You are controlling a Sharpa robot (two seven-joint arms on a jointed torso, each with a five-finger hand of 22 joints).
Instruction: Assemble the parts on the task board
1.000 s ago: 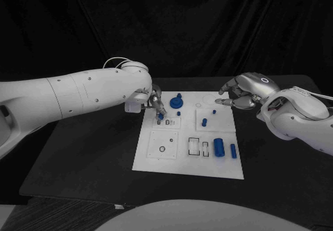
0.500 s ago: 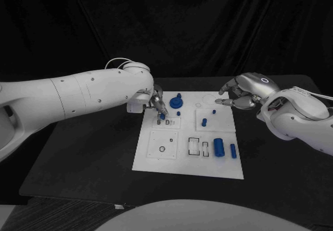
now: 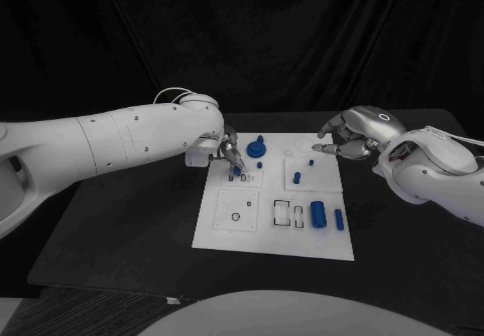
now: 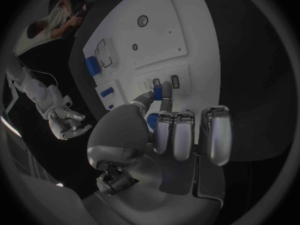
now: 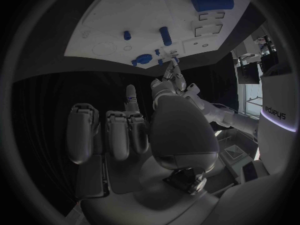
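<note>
Black tabletop (image 3: 131, 231) against a black curtain (image 3: 282, 56) in a dim room.

The matte tabletop fills the middle of the head view, its near edge running slantwise above a strip of dark, ribbed floor (image 3: 91, 315) at the lower left. The curtain hangs in soft vertical folds behind the far edge and closes off the whole background. Light is low and even, with no hard shadows. In the right wrist view, beyond the tabletop's edge, a brighter part of the room (image 5: 250, 80) shows pale panels and dark, screen-like shapes, too small to tell apart.
</note>
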